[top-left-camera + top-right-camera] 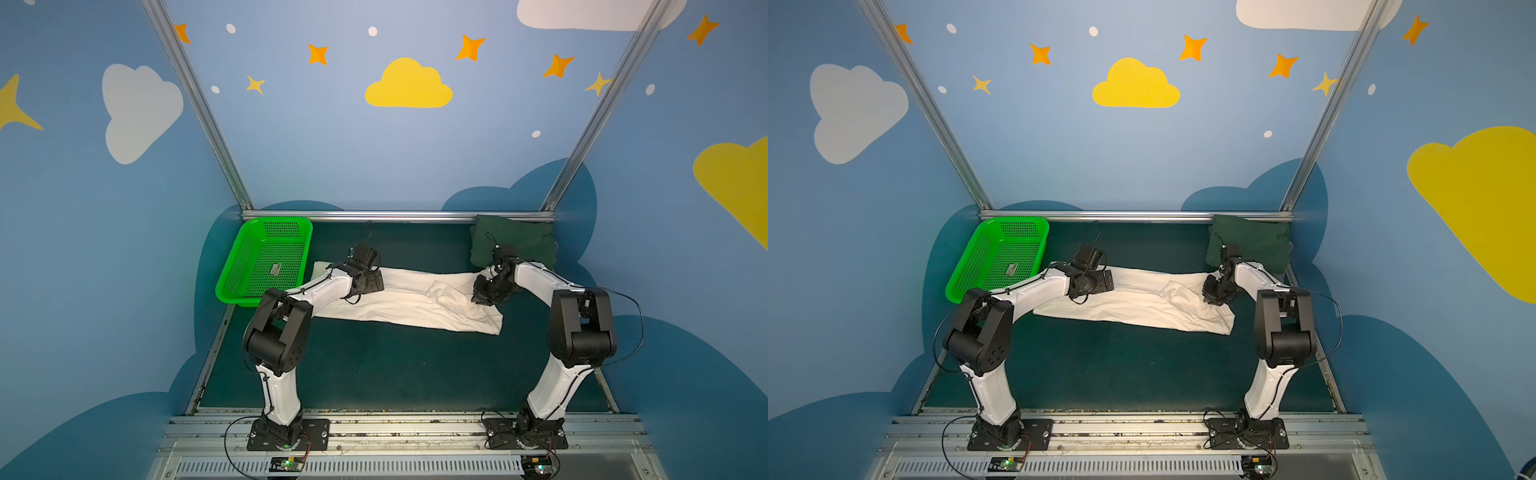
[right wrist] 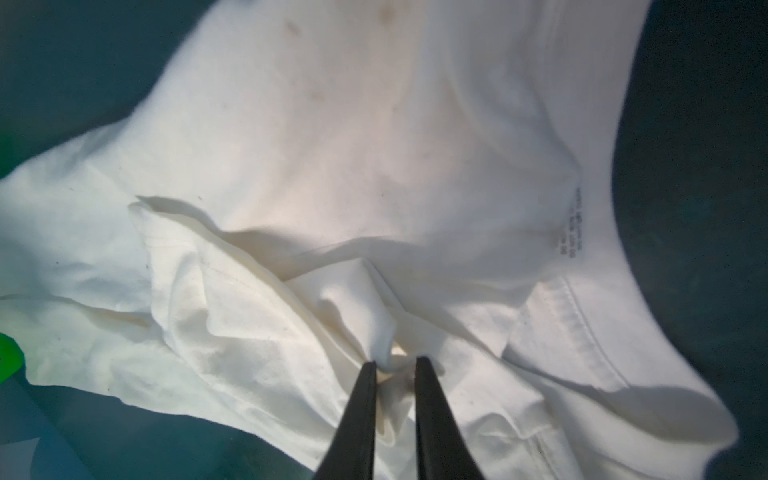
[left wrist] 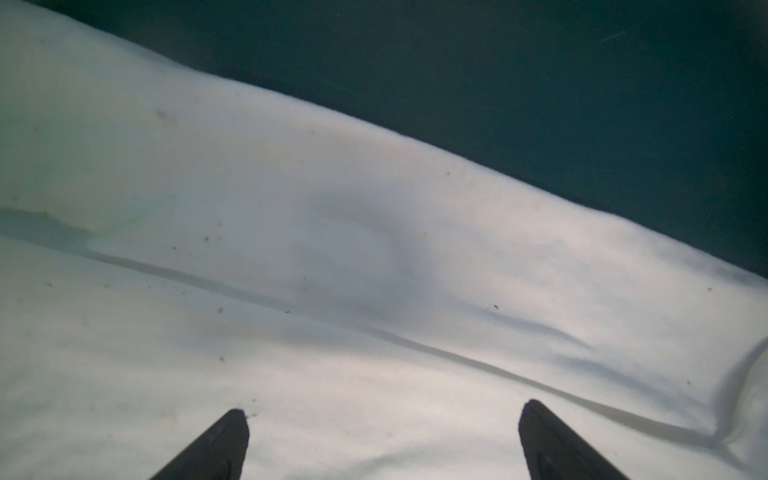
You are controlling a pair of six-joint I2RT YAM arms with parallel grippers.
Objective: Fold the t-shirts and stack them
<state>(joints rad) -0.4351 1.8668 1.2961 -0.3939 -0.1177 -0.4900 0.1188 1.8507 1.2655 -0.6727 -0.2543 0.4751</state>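
In both top views the white t-shirt (image 1: 399, 305) lay as a long band across the middle of the frame on the dark table (image 1: 374, 365). A folded dark green t-shirt (image 1: 523, 241) sat right of centre against the back rail, and a green basket (image 1: 243, 257) stood left of centre. The left gripper (image 1: 370, 284) stood over the band's left part, and the right gripper (image 1: 478, 297) was down on its rumpled right end. In the left wrist view the left gripper (image 3: 384, 407) was spread wide with nothing between its jaws, only smooth white cloth (image 3: 291, 208) beneath. In the right wrist view the right gripper (image 2: 397, 363) had nearly closed, pinching a small ridge of bunched cloth (image 2: 374, 145) not far from the collar. That pinch looked thin, perhaps one layer. The fold would likely go best with a slow lift, the left gripper taking a matching hold first so both ends travelled together.
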